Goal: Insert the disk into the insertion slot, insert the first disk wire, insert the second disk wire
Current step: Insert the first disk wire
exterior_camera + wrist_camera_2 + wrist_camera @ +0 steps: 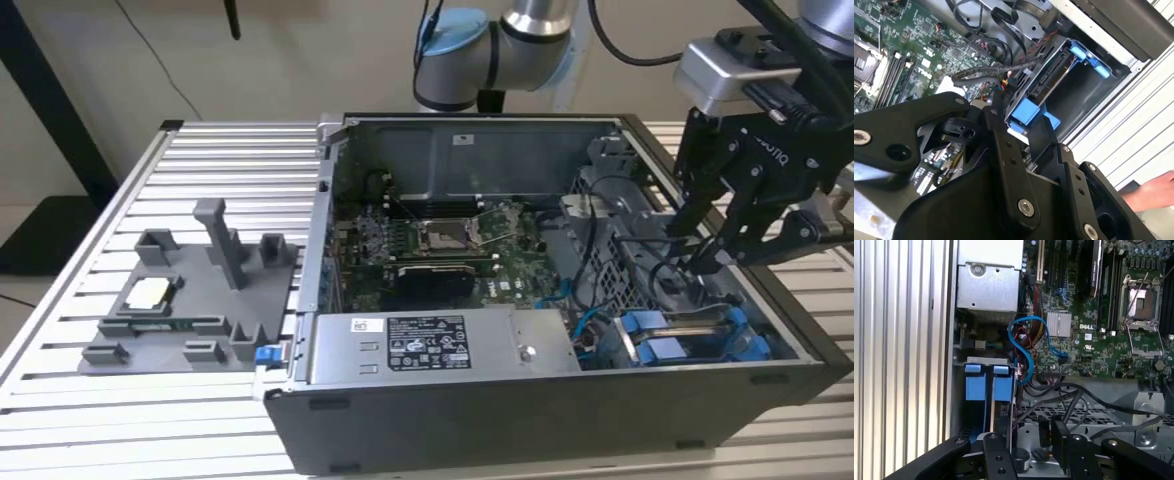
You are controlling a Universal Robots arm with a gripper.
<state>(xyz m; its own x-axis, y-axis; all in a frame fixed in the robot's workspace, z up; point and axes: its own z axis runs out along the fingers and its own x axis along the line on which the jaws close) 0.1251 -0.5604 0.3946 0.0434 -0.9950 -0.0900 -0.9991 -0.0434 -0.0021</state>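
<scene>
Fingers (pixel 1060 439) of the gripper (pixel 711 265) are part open around a black wire plug (pixel 1045 432) and do not pinch it yet, with dark cables trailing away from it over the metal floor of the case.

A table (pixel 200 160) of ribbed aluminium slats carries everything. On it stands an open computer case (pixel 534 420), lying on its side with its inside facing up. On the exterior view's left of the case sits a grey plastic holder (pixel 200 290) with upright posts and a small pale part lying in it.

Inside the case, a grey power supply box (pixel 427 345) with a white sticker lies along the near wall. Beyond it, a green circuit board (pixel 441 235) covers the middle of the floor.

At the near corner on the exterior view's right sits the slot (pixel 985 360), a grey metal bay with blue tabs. The disk (pixel 1053 70) is already in it, standing on edge in the compartment on the board's side. Its blue frame is just beside the bay wall, and its connector edge is bare, with no plug on it. The compartment next to it, towards the case wall, is dark and open.

The gripper hangs inside the case just past the far end of the slot, near the disk's connector edge but apart from it. A blue wire (pixel 1024 350) loops between the slot and the board.
</scene>
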